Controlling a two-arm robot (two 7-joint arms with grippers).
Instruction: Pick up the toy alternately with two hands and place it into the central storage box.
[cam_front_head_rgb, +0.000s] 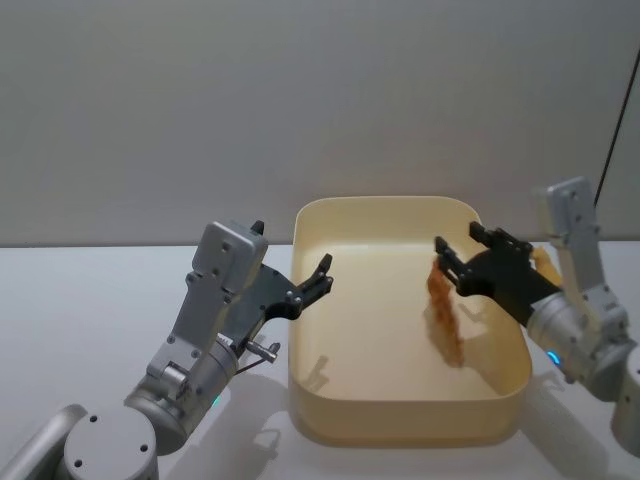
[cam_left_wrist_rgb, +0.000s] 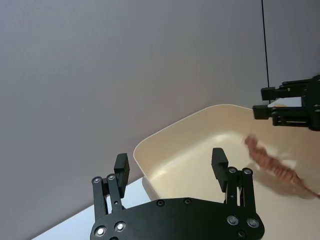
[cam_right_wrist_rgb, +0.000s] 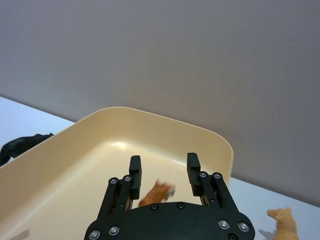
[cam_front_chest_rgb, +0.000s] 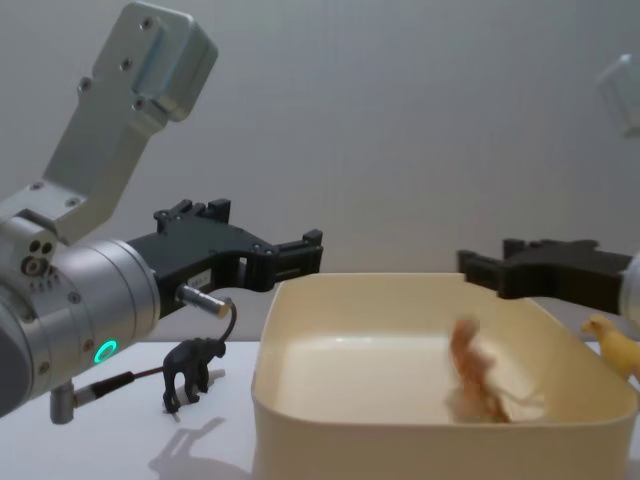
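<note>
The cream central storage box (cam_front_head_rgb: 400, 425) stands on the white table between my two arms. An orange toy animal (cam_front_head_rgb: 446, 315) shows blurred inside the box near its right wall, also visible in the chest view (cam_front_chest_rgb: 476, 382). My right gripper (cam_front_head_rgb: 456, 240) hovers open just above the orange toy (cam_right_wrist_rgb: 156, 193), with nothing between its fingers. My left gripper (cam_front_head_rgb: 322, 276) is open and empty over the box's left rim (cam_left_wrist_rgb: 175, 131), and the same gripper shows in the chest view (cam_front_chest_rgb: 300, 250).
A black animal figure (cam_front_chest_rgb: 190, 372) stands on the table left of the box, below my left arm. A yellow animal figure (cam_front_chest_rgb: 615, 346) stands just outside the box's right wall. A grey wall runs behind the table.
</note>
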